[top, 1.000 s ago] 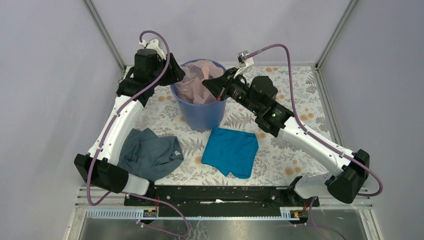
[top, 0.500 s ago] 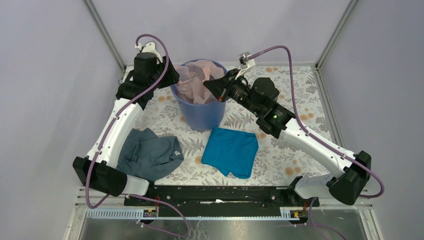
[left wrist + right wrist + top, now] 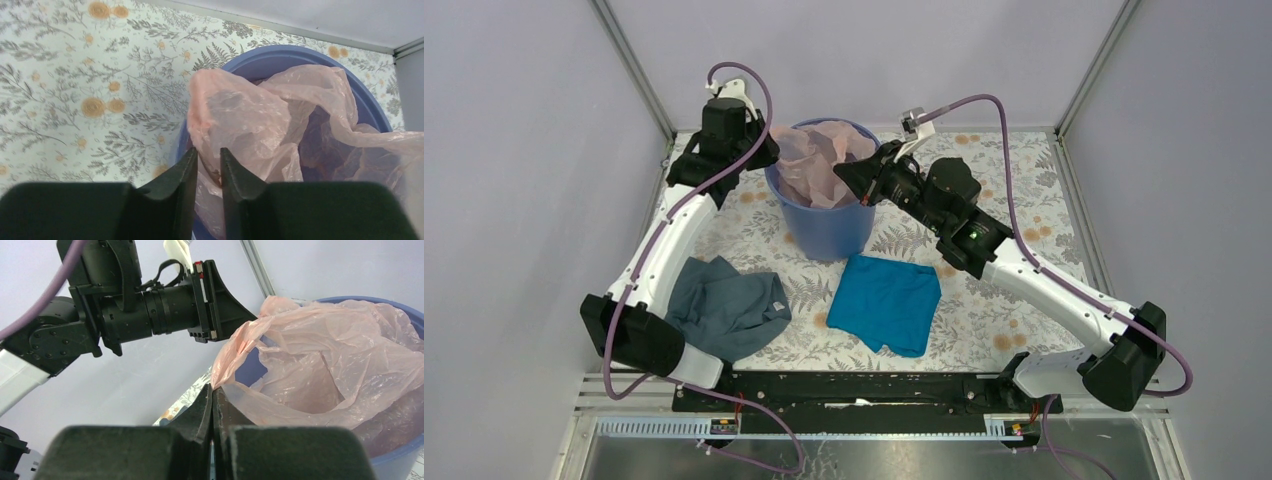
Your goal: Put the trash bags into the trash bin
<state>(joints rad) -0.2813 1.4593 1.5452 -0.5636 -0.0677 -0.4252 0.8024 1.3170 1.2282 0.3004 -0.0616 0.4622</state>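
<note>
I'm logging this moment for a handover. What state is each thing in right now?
bin: upright, holding part of the bag.
bag: crumpled, partly in the bin, one edge hanging over the rim.
left hand: nearly closed, bag film in the narrow gap; grip unclear.
right hand: shut on the bag's edge.
teal cloth: lying flat.
grey cloth: lying rumpled.

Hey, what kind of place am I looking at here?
Probably a robotics lab test cell, not a home: the left arm and right arm are bolted to a rail, and plain walls and metal frame posts box in the floral table holding a blue trash bin.
</note>
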